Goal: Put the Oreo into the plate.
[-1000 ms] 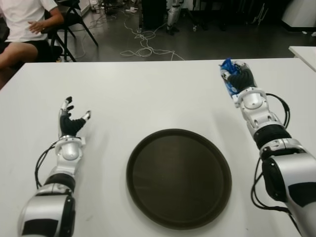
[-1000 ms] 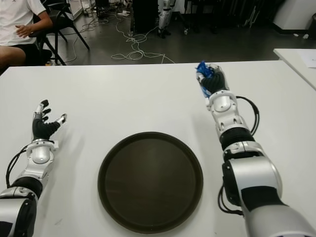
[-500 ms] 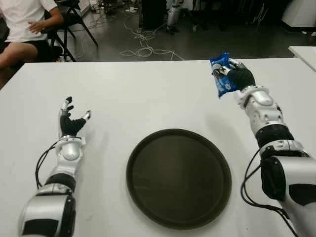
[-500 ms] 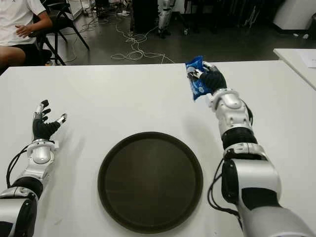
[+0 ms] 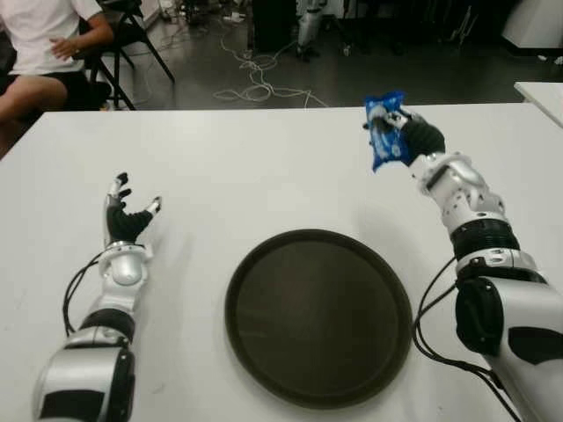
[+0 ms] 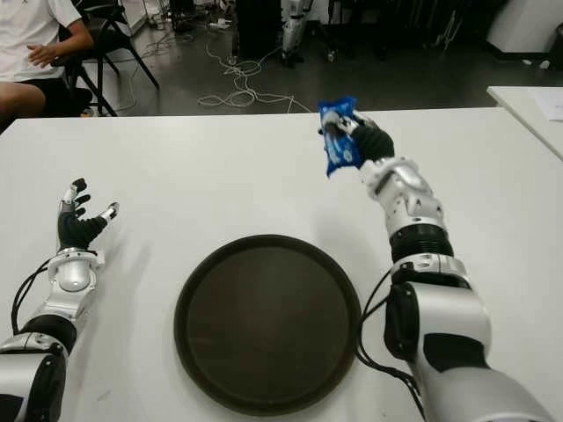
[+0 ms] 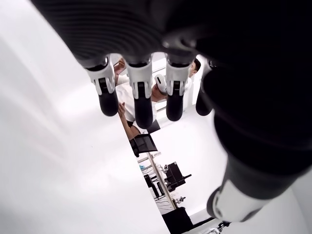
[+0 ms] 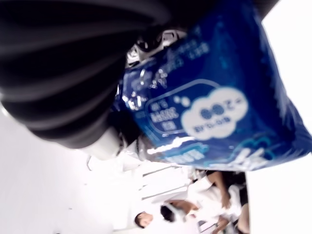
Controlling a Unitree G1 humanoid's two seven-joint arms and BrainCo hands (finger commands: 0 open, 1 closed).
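My right hand (image 5: 406, 138) is raised above the far right part of the white table (image 5: 264, 176), shut on a blue Oreo packet (image 5: 384, 130); the right wrist view shows the blue Oreo packet (image 8: 214, 117) pressed against the dark fingers. The packet hangs beyond the far right rim of the round dark plate (image 5: 318, 315), which lies at the table's front centre with nothing on it. My left hand (image 5: 126, 215) shows at the table's left side, well left of the plate, its fingers (image 7: 139, 97) spread and holding nothing.
A person (image 5: 44, 53) in a white shirt sits on a chair past the table's far left corner. Cables (image 5: 255, 83) lie on the dark floor behind. The corner of another white table (image 5: 545, 92) shows at the far right.
My right hand has carried the raised Oreo packet a little leftward, toward the middle. The left hand has not moved.
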